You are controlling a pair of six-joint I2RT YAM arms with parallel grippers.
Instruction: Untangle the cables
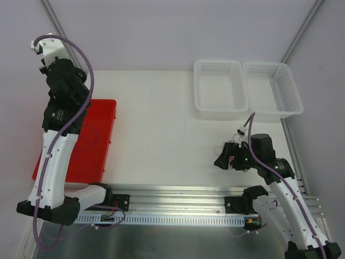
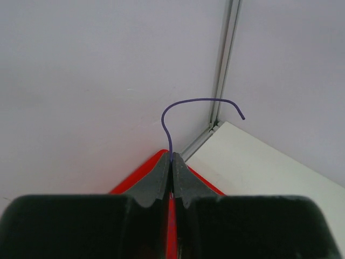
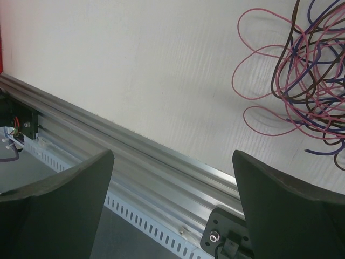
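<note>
**One strand pinched, the bunch waiting**
On the table [image 1: 161, 135], the tangled cables [image 3: 307, 81] lie just beside my right gripper [image 3: 172, 162], jaws wide. High over the red tray [image 1: 105, 116], my left gripper [image 2: 172, 162] pinches one purple strand [image 2: 188, 100]. I'd lower it before releasing.

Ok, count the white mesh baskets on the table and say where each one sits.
2. The left basket stands at the far edge of the table, right of centre; the right basket is right beside it, toward the far right corner. None seems hidden.
</note>
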